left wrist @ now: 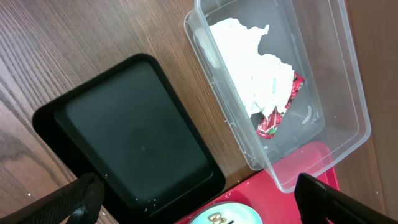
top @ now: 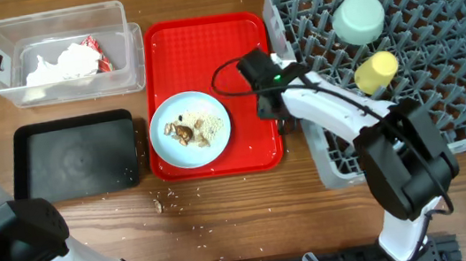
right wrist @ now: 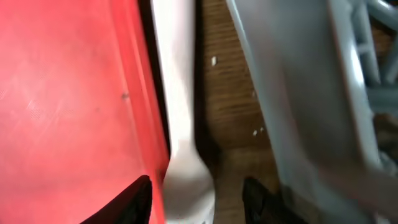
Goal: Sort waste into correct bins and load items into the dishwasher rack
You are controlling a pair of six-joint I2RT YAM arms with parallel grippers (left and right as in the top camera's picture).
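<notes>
The crumpled white napkin (top: 60, 64) and red-and-white wrapper (top: 94, 51) lie in the clear tub (top: 129, 45); the left wrist view shows them too (left wrist: 258, 74). The black tray (top: 76, 159) holds only specks. The light blue plate (top: 205, 107) with brown food scraps (top: 187, 132) sits on the red serving tray (top: 197, 55). The pale green bowl (top: 358, 19) and yellow cup (top: 376, 71) are in the grey rack (top: 443, 96). My right gripper (right wrist: 196, 199) is open, straddling a white plastic utensil (right wrist: 177, 93) lying on the table between serving tray and rack. My left gripper (left wrist: 199, 208) is open and empty, high above the bins.
Crumbs (top: 158, 206) lie on the wood in front of the serving tray. The rack's wall (right wrist: 298, 93) stands close on the right of the utensil, the serving tray's edge (right wrist: 134, 93) on its left. The light blue bowl is in view.
</notes>
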